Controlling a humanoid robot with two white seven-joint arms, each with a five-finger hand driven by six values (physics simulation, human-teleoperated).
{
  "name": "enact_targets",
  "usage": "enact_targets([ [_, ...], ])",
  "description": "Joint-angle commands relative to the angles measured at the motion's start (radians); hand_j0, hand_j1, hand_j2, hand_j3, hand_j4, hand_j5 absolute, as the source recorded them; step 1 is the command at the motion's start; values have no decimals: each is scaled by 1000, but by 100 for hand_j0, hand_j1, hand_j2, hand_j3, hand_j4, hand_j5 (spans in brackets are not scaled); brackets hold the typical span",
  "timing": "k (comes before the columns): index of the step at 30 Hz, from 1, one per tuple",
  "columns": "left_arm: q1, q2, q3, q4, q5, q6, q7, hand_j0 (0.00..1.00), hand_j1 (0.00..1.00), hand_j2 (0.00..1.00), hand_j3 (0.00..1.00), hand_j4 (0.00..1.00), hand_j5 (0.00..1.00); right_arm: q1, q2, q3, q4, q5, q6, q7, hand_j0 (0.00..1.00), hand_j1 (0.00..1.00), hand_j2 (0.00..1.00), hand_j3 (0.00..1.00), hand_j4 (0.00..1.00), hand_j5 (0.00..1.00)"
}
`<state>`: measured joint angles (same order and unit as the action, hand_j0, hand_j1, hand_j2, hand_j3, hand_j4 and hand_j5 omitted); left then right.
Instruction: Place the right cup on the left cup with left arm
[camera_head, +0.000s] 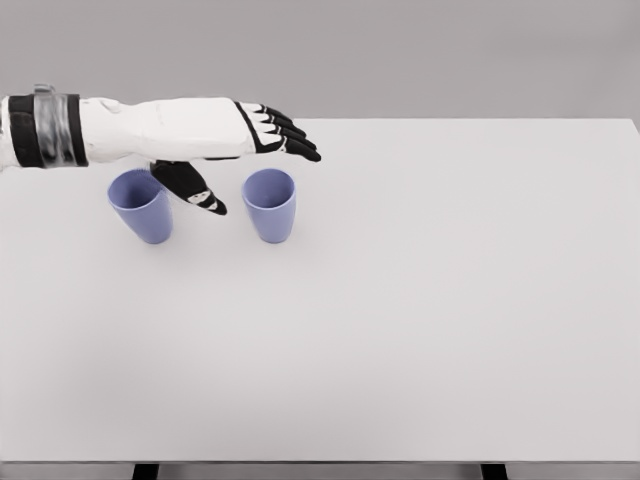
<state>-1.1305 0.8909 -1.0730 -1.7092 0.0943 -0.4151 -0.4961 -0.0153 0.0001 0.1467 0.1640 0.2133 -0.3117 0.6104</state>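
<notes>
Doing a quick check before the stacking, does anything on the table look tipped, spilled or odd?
Nothing stands out. Both purple cups, left cup and right cup, stand upright and apart; the left hand hovers open near them.

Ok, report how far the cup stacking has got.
Nothing stacked yet: both lilac plastic cups stand upright and apart on the white table. In hand: the left hand, fingers spread and empty, hovers above and between the left cup and right cup. Left: grasp the right cup, lift it, set it on the left one.

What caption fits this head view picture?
Left hand hovers open above two upright purple cups, left cup and right cup, on a white table.
</notes>
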Motion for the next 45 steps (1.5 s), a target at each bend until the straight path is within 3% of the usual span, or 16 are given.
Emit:
enact_targets([
  [1, -8, -53, -107, 97, 9, 24, 27, 100, 100, 100, 100, 100, 100, 0, 0, 1, 0, 1, -1, 0, 100, 100, 100, 100, 100, 100],
  [3, -15, -70, -139, 152, 88, 38, 30, 100, 100, 100, 100, 100, 100, 0, 0, -1, 0, 1, -1, 0, 100, 100, 100, 100, 100, 100],
  [4, -18, -76, -142, 171, 88, 42, 33, 100, 100, 100, 100, 100, 100, 0, 0, -1, 0, 1, -1, 0, 100, 100, 100, 100, 100, 100],
  [8, -18, -79, -168, 241, 65, 36, 80, 100, 100, 100, 100, 100, 100, 0, 0, 1, 0, 1, -1, 0, 100, 100, 100, 100, 100, 100],
  [15, -3, -147, -170, 270, -10, 41, 80, 100, 100, 100, 100, 100, 100, 0, 0, 1, 0, 1, -1, 0, 100, 100, 100, 100, 100, 100],
  [19, -3, -147, -170, 276, -10, 41, 80, 100, 100, 100, 100, 100, 100, 0, 0, 1, 0, 1, -1, 0, 100, 100, 100, 100, 100, 100],
  [26, -5, -150, -189, 355, -24, 41, 82, 100, 100, 100, 100, 100, 100, 0, 0, 1, 0, 1, -1, 0, 100, 100, 100, 100, 100, 100],
  [30, 3, -198, -193, 410, -48, 39, 80, 100, 100, 100, 100, 100, 100, 0, 0, 1, 0, 1, -1, 0, 100, 100, 100, 100, 100, 100],
  [45, 15, -271, -191, 477, -74, 38, 80, 100, 100, 100, 100, 100, 100, 0, 0, -1, 0, 1, -1, 0, 100, 100, 100, 100, 100, 100],
])
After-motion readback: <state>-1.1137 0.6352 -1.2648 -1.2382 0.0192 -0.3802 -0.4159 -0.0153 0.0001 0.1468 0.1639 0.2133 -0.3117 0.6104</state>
